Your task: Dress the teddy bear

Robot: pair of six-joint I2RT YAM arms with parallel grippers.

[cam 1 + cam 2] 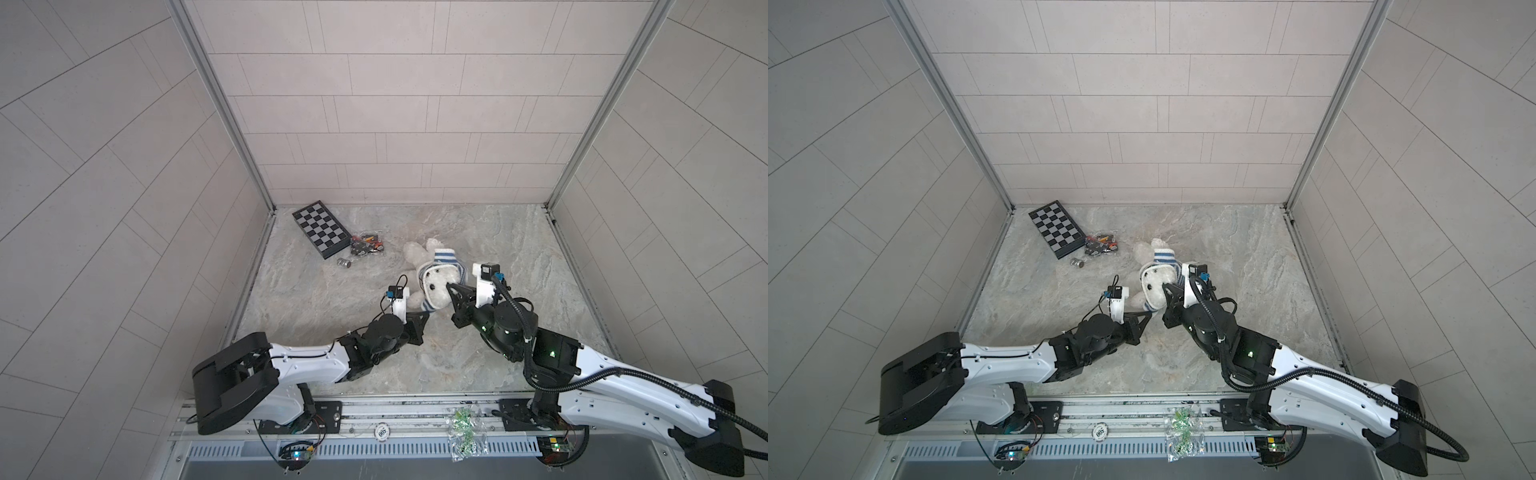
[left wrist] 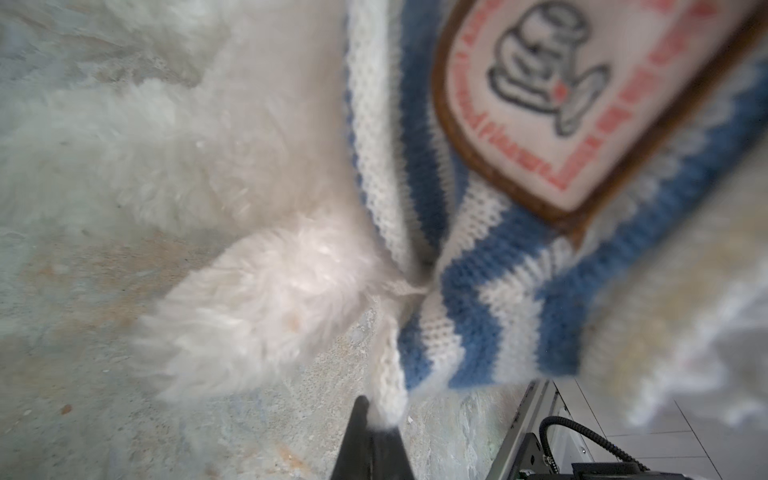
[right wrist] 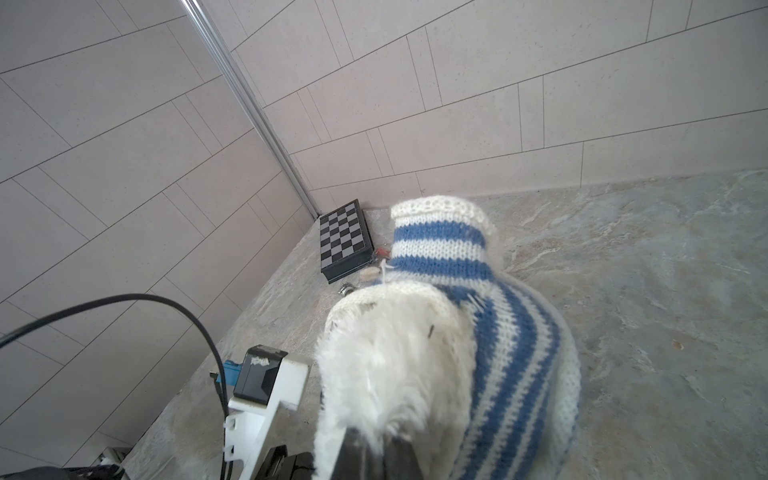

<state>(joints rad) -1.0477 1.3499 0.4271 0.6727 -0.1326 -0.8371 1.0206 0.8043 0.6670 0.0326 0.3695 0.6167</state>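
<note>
Teddy bear (image 1: 435, 286) lay near mid-table (image 1: 332, 299), striped shirt (image 1: 444, 258) gathered around its head. Left gripper (image 2: 376, 419) pinched the shirt's hem closed to stretch it. Right gripper (image 3: 370, 451), closed, apparently clamped fur, steadying the toy.

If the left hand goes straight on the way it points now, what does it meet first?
The left hand is shut on the white hem of the striped knit shirt, so it would first push into that bunched shirt, and probably then the teddy bear beside it. Depth is unclear.
</note>
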